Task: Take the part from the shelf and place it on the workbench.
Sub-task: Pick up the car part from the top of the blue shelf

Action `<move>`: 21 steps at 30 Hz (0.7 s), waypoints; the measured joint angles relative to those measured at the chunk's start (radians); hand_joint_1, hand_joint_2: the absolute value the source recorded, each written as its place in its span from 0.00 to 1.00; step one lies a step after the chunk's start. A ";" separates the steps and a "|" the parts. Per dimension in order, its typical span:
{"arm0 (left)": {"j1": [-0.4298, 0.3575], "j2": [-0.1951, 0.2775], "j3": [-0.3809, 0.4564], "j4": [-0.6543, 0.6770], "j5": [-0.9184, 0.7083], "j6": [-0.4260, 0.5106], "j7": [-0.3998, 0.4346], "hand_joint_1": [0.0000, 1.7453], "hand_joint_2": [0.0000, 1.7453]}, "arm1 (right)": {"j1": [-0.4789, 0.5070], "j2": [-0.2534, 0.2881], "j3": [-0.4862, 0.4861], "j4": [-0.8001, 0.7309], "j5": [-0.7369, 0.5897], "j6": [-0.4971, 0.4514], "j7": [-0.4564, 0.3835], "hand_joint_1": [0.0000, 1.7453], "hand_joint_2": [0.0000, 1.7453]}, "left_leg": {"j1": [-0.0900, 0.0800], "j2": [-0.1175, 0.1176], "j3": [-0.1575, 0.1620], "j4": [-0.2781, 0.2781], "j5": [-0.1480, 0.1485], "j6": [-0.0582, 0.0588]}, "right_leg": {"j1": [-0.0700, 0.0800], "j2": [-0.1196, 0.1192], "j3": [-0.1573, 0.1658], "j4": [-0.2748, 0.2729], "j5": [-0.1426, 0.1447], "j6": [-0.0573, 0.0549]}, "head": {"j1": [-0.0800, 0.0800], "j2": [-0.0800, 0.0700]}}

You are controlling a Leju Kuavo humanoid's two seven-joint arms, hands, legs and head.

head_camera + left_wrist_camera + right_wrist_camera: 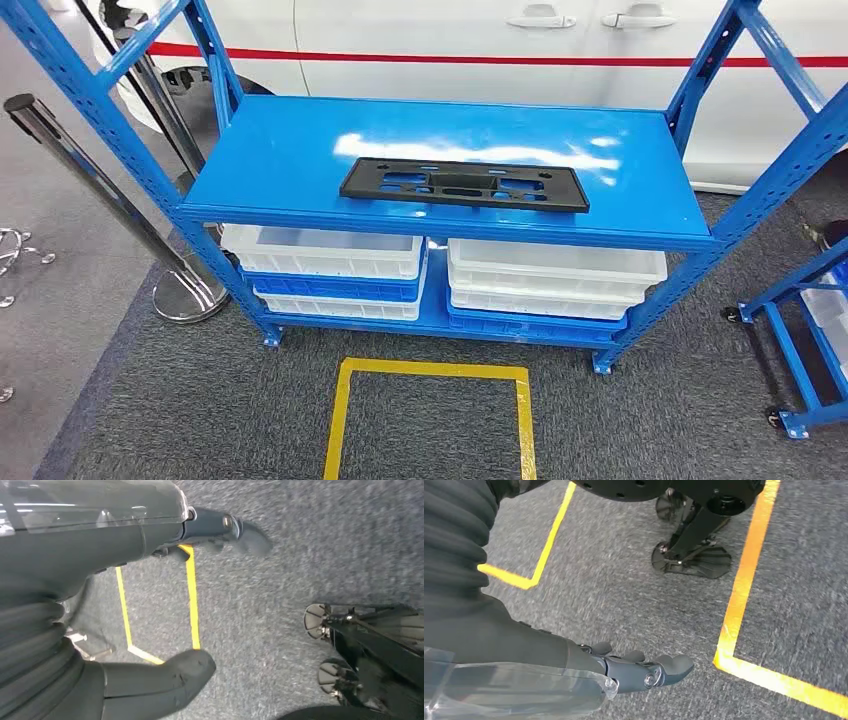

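The black part [464,185] lies flat on the blue shelf [300,160], in the middle of the head view, near the front edge. Nothing touches it. White bins [325,252] sit underneath. The left hand [165,600] and the right hand [624,667] hang over the grey carpet [624,590], fingers apart, holding nothing. No step is done: the reaching, lifting and carrying are all left.

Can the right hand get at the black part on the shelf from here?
Probably not yet: black part lies unobstructed on the blue shelf, but the right hand hangs over carpet, empty.
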 joint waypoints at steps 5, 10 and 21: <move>-0.039 -0.002 0.021 0.016 -0.046 0.004 -0.050 0.00 0.25 | -0.016 0.017 -0.085 0.027 0.079 -0.013 -0.037 0.00 0.00 | -0.004 0.001 -0.002 -0.017 0.002 0.017 | -0.002 0.008 -0.008 0.002 0.004 0.025 | 0.000 0.000; -0.089 -0.011 0.043 0.035 -0.108 0.009 -0.120 0.00 0.00 | -0.050 0.034 -0.204 0.071 0.159 -0.016 -0.078 0.00 0.25 | -0.003 0.008 0.001 -0.029 0.015 0.038 | -0.004 0.010 -0.116 0.232 -0.114 0.037 | 0.001 0.000; -0.192 -0.021 0.079 0.049 -0.217 0.002 -0.249 0.00 0.00 | -0.240 0.073 -0.338 0.057 0.170 0.138 -0.212 0.00 0.50 | -0.007 0.008 -0.013 0.005 -0.008 -0.001 | 0.000 0.010 -0.030 0.005 0.023 0.002 | 0.000 0.000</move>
